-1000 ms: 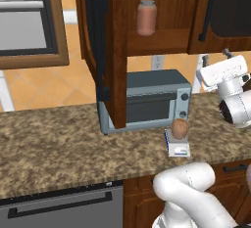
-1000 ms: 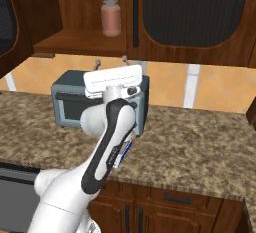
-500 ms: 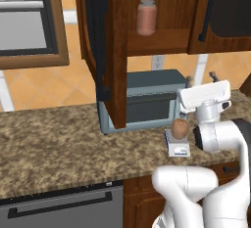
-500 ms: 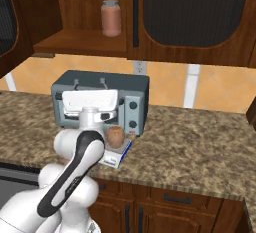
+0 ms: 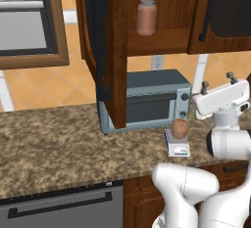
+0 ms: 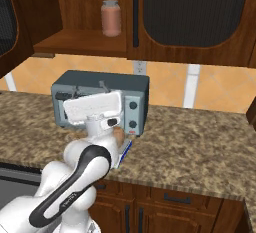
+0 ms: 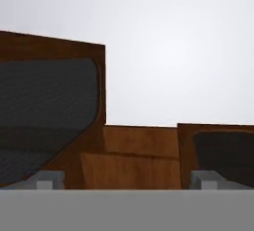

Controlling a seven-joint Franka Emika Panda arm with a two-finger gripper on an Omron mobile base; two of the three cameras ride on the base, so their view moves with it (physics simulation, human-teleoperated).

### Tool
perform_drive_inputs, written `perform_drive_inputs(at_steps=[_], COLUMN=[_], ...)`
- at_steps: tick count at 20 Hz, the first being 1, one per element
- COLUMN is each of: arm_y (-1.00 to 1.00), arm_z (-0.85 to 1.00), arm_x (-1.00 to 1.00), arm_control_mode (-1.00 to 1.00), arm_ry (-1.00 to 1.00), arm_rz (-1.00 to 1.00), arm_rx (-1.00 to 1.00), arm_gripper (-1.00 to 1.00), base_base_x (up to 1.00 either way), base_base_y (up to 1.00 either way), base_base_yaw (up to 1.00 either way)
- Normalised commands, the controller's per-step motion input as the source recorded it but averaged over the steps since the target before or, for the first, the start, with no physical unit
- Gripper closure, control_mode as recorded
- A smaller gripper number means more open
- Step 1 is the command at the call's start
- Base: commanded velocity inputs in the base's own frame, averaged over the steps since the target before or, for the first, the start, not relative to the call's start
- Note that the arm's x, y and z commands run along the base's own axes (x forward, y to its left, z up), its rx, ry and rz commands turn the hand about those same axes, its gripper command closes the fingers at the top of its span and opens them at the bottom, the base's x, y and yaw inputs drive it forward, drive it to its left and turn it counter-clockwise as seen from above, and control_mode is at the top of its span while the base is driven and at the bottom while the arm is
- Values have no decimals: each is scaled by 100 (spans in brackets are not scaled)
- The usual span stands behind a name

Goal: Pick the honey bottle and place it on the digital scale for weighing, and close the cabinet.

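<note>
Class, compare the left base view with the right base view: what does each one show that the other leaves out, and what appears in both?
Left base view alone: a wood-framed window at upper left, a dark dishwasher front under the counter, and the cabinet's open door seen edge-on.

Right base view alone: a drawer handle below the counter.

Both: the honey bottle on the digital scale, the toaster oven, the reddish jar and the open end effector.
</note>
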Motion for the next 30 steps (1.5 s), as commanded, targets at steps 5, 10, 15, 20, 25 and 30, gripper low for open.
perform_drive_inputs(at_steps=[5, 10, 15, 20, 25, 30], arm_y=[81, 88, 98, 100, 100, 71], arm_z=[16, 0, -13, -40, -16, 1], arm_x=[-100, -100, -72, -12, -45, -99], arm_control_mode=[-100, -100, -100, -100, -100, -100], arm_ry=[-1, -9, -19, -41, -54, -37], arm_rz=[-2, -33, -54, -53, -50, -49], arm_rx=[-29, -13, 0, 5, 1, -13], arm_gripper=[-100, -100, -100, -100, -100, -100], base_base_x=[0, 0, 0, 0, 0, 0], base_base_y=[0, 0, 0, 0, 0, 0], base_base_yaw=[0, 0, 0, 0, 0, 0])
